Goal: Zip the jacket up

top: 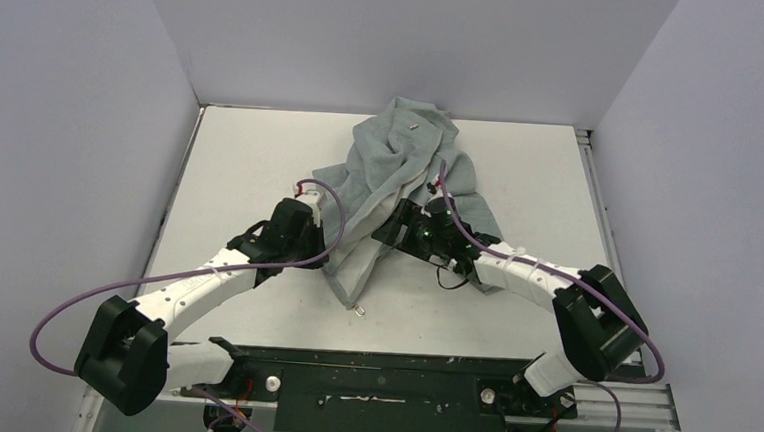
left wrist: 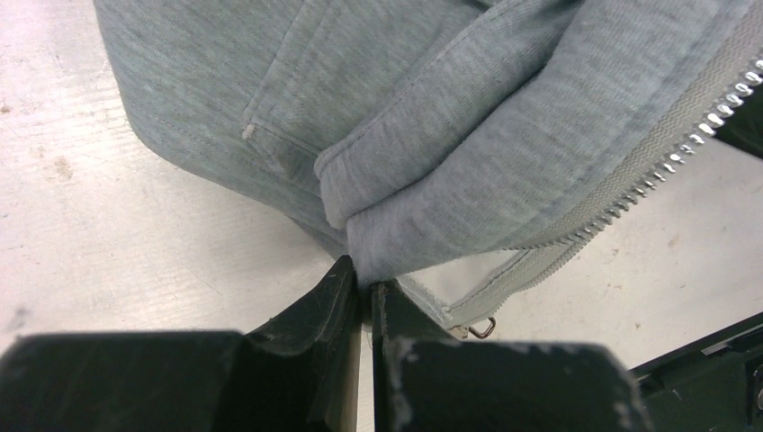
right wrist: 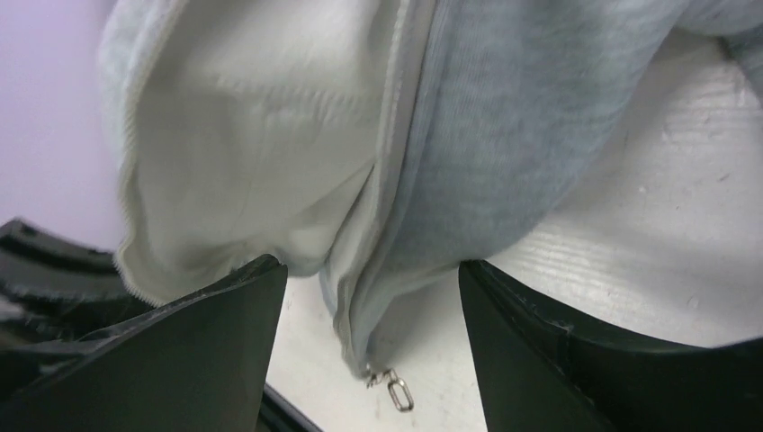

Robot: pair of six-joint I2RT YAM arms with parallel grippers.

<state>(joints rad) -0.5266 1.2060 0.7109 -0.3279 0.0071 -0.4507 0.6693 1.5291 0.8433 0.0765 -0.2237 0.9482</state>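
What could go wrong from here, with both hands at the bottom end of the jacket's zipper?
1. The left hand pinches only a thin edge of the jacket; a tug may slip it free.
2. The right hand is open astride the zipper, and the ring sits behind its fingertips; closing may grab cloth instead.
3. The jacket lies bunched, so the teeth may not line up.
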